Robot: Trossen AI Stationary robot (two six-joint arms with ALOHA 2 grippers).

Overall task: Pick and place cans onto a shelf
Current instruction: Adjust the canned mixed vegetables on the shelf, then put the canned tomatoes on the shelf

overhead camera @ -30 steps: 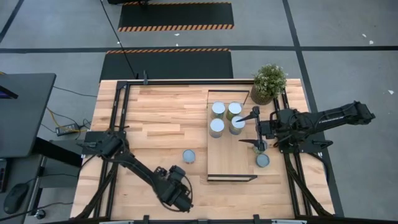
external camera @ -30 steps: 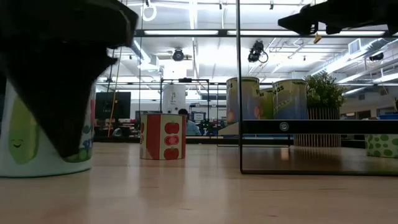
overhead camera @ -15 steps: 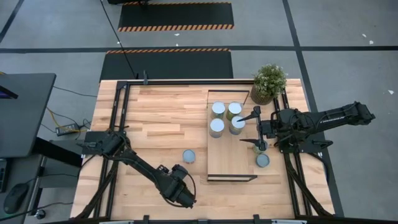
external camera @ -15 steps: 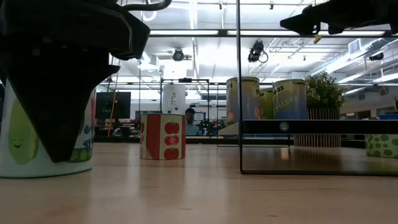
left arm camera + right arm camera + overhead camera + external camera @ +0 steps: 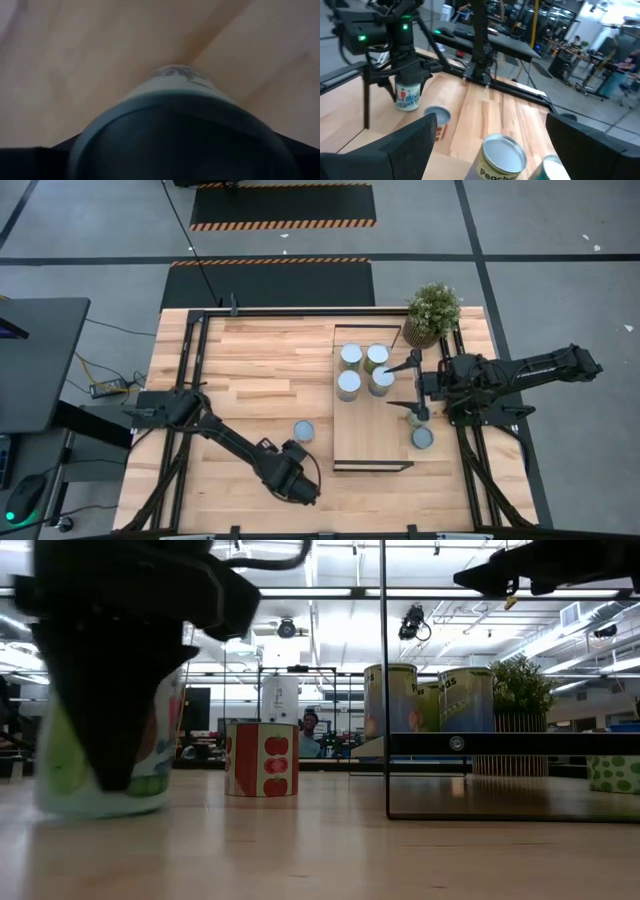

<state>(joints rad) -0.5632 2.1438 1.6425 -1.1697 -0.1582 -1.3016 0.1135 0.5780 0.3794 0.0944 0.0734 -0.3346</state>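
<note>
High view shows the left hand [image 5: 292,483] low at the near edge of the pale plank bench [image 5: 250,370], closed around a small cylindrical tin with a green-and-white printed label [image 5: 110,755]; from above the arm hides that tin. Low view shows the hand's dark fingers [image 5: 105,705] clamped down over the tin's sides, and whether its base still touches the bench I cannot tell. The left wrist view is filled by the tin's rounded top, so the grip looks centred.

The long light-wood shelf on a thin black frame [image 5: 372,435] lies well apart, toward the right side, with four silvery-topped tins [image 5: 363,370] grouped at its far end and its near half bare. A red-and-white tin [image 5: 304,430] stands on the bench between the left hand and the shelf. The right hand [image 5: 412,388] hovers with fingers spread wide just beside the shelf's right edge, with two more tins [image 5: 422,437] close by it on the bench.

To do this well, I would lift the held tin straight up, high enough to pass over the red-and-white tin and the shelf's frame, keep it upright, and set it on the bare near half, away from the right hand.
</note>
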